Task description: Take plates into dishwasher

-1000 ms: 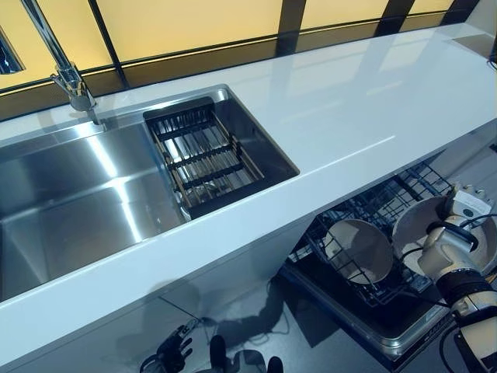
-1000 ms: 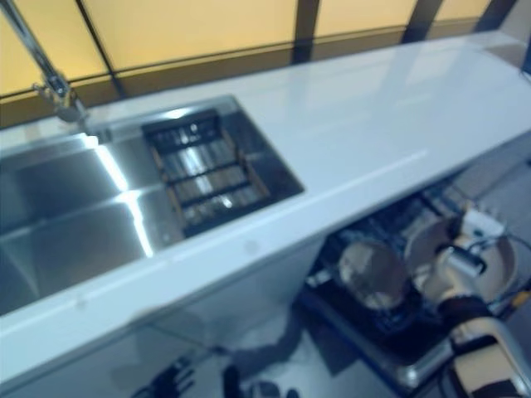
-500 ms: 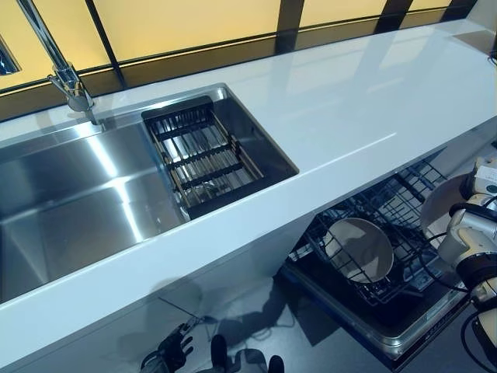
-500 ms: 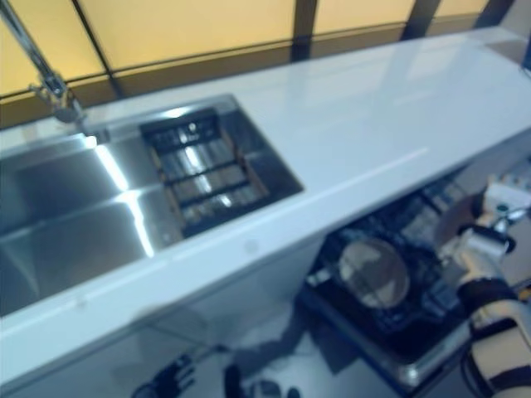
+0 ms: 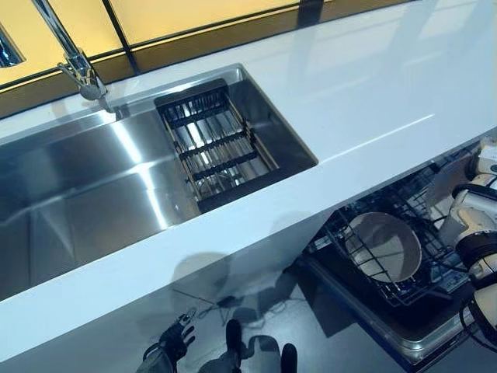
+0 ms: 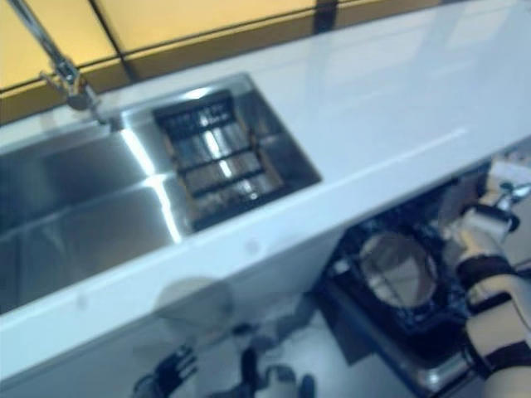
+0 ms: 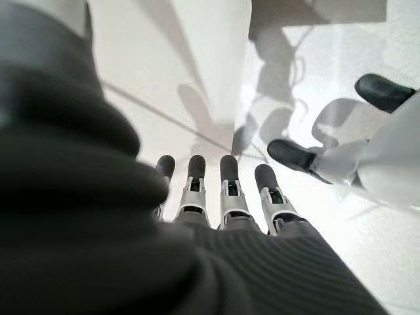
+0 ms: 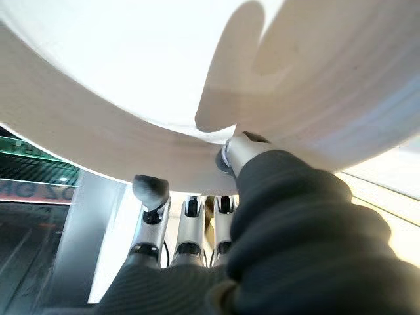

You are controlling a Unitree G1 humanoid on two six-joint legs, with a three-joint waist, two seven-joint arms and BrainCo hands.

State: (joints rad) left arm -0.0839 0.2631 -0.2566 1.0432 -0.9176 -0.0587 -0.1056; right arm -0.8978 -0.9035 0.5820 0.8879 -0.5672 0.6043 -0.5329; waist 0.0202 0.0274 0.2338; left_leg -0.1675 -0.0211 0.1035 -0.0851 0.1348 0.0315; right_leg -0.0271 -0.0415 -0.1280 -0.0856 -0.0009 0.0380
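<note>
White tabletop runs across the far side of the scene before us, with a steel sink set into it at the left, a tall faucet behind the basin, and a dark slatted drain rack sitting in the sink's right end. Below the near edge of the tabletop, at the right, the dishwasher stands open with its wire rack pulled out.

One plate stands tilted in that rack, its face turned up toward us. Just to its right we hold a second plate with our right hand; the right wrist view shows the pale plate filling the picture, our thumb hooked over its rim and our fingers curled against its underside, so the hand is grasping it. In the eye views this plate shows only as a pale edge beside the hand, over the rack's right end; we cannot tell whether it touches the wires.

Our left hand hangs low at the near left, over the floor, holding nothing, its fingers straight and relaxed.
</note>
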